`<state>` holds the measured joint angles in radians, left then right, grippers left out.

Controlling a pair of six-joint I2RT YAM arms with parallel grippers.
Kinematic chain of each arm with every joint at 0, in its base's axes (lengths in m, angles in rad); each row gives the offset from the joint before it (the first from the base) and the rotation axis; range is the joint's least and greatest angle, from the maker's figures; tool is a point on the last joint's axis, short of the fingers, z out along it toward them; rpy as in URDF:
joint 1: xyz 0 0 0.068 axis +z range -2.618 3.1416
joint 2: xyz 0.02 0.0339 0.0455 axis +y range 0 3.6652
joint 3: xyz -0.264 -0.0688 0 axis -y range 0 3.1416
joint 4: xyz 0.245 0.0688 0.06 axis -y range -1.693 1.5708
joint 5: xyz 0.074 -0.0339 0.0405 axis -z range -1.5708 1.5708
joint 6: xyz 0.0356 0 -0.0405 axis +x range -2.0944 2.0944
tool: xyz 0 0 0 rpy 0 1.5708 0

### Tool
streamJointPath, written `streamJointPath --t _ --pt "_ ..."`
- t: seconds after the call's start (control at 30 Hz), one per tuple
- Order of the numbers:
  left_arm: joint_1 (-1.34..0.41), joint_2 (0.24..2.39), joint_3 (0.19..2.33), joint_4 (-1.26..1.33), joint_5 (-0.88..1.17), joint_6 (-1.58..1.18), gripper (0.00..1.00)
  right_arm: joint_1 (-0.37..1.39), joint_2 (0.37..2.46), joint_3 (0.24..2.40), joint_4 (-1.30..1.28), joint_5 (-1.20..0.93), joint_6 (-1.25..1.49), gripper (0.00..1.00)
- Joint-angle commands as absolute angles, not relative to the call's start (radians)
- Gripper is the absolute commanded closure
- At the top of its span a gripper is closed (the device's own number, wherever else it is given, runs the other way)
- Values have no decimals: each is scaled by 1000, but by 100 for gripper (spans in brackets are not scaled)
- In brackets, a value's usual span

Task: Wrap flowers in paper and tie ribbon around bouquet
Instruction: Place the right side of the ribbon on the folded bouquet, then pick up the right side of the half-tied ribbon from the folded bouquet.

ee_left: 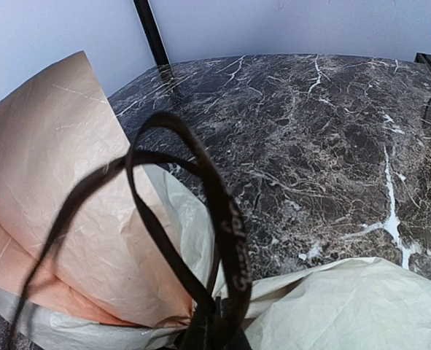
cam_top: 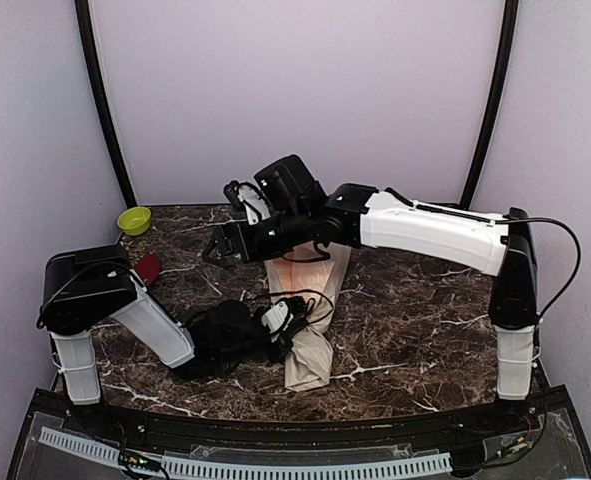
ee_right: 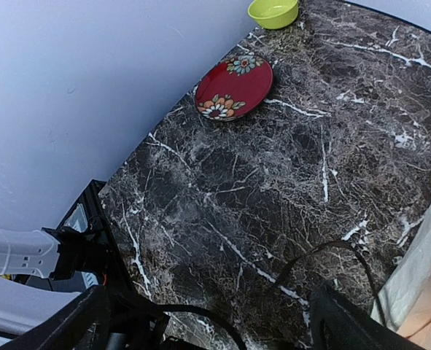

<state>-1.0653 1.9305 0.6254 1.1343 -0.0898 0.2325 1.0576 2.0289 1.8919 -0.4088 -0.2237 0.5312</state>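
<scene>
While the left tool [cam_top: 287, 318] pinches the ribbon [ee_left: 226, 219] loops shut against the bouquet [cam_top: 310, 355], the right tool [cam_top: 215, 246] hangs wide and empty above the counter [cam_top: 415, 320]. Bouquet lies mid-counter, narrow end toward the bases, flower heads hidden under the right arm. My read: right should take one loop squarely across the strand, clear of the paper [ee_left: 69, 182]. Left must not slacken.

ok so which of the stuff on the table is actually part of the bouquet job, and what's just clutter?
Part of the job:
- paper cone
- ribbon, looped over the cone

Just lying about:
- red flowered plate
- green bowl

Flower heads can't be seen in these views.
</scene>
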Motion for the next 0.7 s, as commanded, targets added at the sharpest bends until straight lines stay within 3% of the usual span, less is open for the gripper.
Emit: streamJointPath --t 0.0,0.17,0.27,0.53,0.67 --pt "-1071 1918 615 1149 -89 238 100 1071 1971 1986 -524 -121 386 0" --pt "-1071 1918 611 1157 -89 230 100 1040 1863 1930 -521 -143 249 0" --pt "-1071 1916 606 1168 -81 220 100 986 1751 1792 -476 -161 180 0" --pt "-1069 1914 603 1181 -70 205 100 842 1470 1168 -159 -592 37 22" --pt "-1069 1914 604 1177 -66 193 100 833 1522 1066 -120 -581 -1 32"
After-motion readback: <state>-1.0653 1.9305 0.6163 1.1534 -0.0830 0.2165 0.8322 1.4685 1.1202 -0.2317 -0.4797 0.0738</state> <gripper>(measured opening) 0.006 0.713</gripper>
